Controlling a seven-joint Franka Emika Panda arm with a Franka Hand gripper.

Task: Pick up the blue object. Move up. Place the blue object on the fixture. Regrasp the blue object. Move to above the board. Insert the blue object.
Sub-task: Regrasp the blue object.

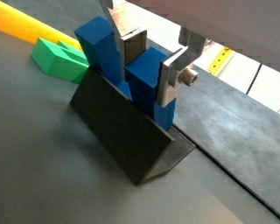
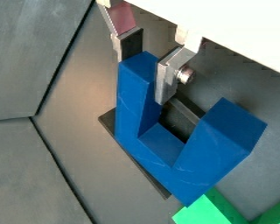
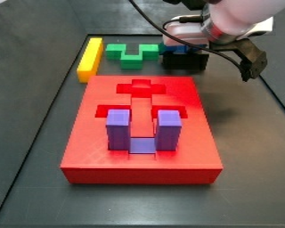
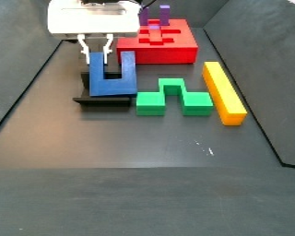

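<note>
Wrist views: the gripper (image 1: 157, 63) straddles one prong of the blue object (image 2: 166, 131), plates flanking it; contact cannot be confirmed. The blue object rests on the fixture (image 1: 125, 131).

Side view: prongs upright; the board (image 4: 169, 41) lies at 1 o'clock.

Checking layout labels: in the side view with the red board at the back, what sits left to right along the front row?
End effector on the blue object over the fixture → green notched block → yellow bar.
</note>
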